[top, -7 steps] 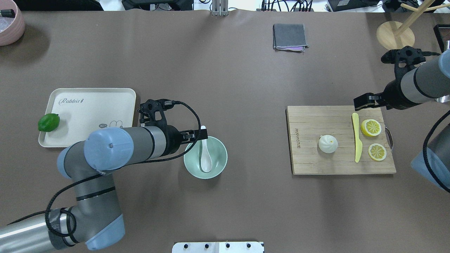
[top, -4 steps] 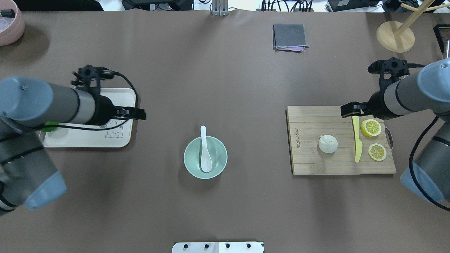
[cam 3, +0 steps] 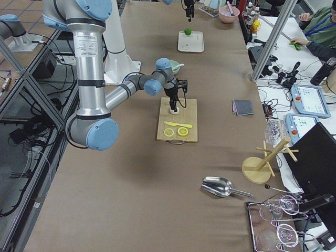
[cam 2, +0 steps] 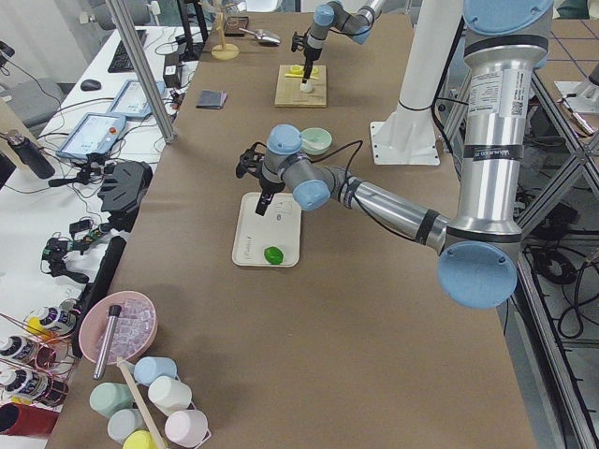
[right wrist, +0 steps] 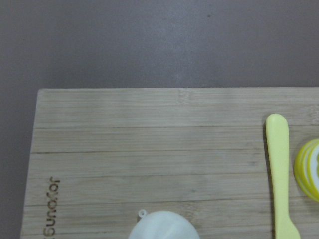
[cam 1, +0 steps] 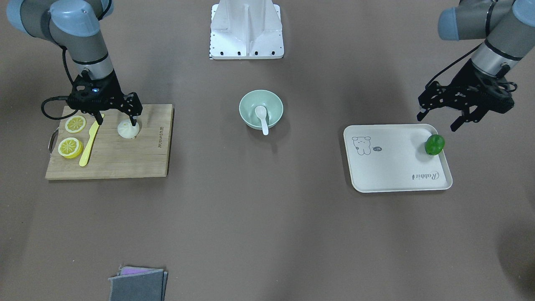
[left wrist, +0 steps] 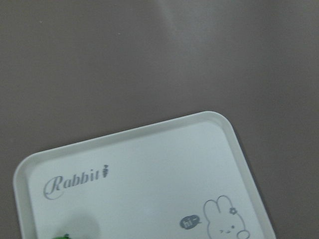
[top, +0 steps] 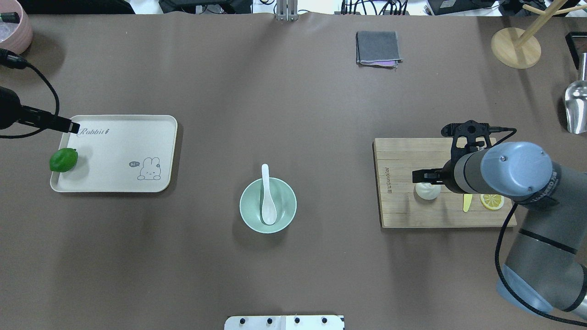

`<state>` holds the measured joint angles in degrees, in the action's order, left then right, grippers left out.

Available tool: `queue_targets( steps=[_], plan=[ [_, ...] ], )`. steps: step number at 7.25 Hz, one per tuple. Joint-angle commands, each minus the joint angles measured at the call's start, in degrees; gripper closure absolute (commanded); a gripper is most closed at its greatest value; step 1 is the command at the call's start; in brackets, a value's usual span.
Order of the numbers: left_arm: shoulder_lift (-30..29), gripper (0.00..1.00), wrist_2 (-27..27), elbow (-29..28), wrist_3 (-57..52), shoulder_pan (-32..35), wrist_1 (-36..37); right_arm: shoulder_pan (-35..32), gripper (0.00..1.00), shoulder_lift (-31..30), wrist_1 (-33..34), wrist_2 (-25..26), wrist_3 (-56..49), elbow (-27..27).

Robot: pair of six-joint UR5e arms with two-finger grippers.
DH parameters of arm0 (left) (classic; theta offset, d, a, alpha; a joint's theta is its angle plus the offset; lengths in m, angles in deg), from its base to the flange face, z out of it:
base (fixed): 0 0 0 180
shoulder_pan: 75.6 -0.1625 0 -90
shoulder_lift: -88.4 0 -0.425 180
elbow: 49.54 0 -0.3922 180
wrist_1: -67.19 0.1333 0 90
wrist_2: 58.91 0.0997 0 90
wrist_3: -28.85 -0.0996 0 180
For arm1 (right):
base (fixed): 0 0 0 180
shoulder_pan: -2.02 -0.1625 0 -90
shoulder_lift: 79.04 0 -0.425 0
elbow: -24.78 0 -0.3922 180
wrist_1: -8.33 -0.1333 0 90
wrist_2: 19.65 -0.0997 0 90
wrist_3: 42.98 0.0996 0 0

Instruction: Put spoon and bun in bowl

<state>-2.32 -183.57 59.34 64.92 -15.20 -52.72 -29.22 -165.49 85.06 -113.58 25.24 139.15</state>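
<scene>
The white spoon (top: 267,201) lies in the mint-green bowl (top: 247,215) with its handle over the far rim; both also show in the front view, the spoon (cam 1: 262,117) and the bowl (cam 1: 250,100). The white bun (top: 427,192) sits on the wooden cutting board (top: 403,208). My right gripper (cam 1: 117,121) is open and hangs just over the bun (cam 1: 127,130), with one finger at its top. The bun's edge shows in the right wrist view (right wrist: 162,226). My left gripper (cam 1: 438,120) is open and empty above the cream tray's corner.
The cream tray (top: 119,151) holds a green fruit (top: 63,159). A yellow knife (cam 1: 88,144) and two lemon slices (cam 1: 70,147) lie on the board beside the bun. A grey cloth (top: 378,47), a wooden stand (top: 515,47) and a metal scoop (top: 575,110) are at the far side.
My left gripper let go of the spoon in the bowl and drew back left to the tray's corner. My right gripper moved from the board's far corner to over the bun.
</scene>
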Motion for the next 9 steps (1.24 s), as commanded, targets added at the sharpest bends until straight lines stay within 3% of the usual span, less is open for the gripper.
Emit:
queue_targets(
  steps=[1,2,3,7,9],
  plan=[
    [0.8,0.01,-0.8,0.0,-1.2,1.0,-0.2,3.5,0.41,0.1,0.3,4.1,2.1,-1.6],
    [0.9,0.01,-0.8,0.0,-1.2,1.0,-0.2,3.9,0.74,0.1,0.4,5.0,2.1,-2.1],
    [0.9,0.01,-0.8,0.0,-1.2,1.0,-0.2,4.1,1.00,0.2,0.4,5.2,2.5,-1.9],
    [0.7,0.01,-0.6,-0.2,-0.5,0.9,-0.3,7.9,1.00,11.5,1.1,6.0,12.3,-2.1],
    [0.7,0.01,-0.5,-0.2,-0.3,0.8,-0.3,14.6,1.00,21.2,1.1,13.4,19.6,-2.8]
  ],
)
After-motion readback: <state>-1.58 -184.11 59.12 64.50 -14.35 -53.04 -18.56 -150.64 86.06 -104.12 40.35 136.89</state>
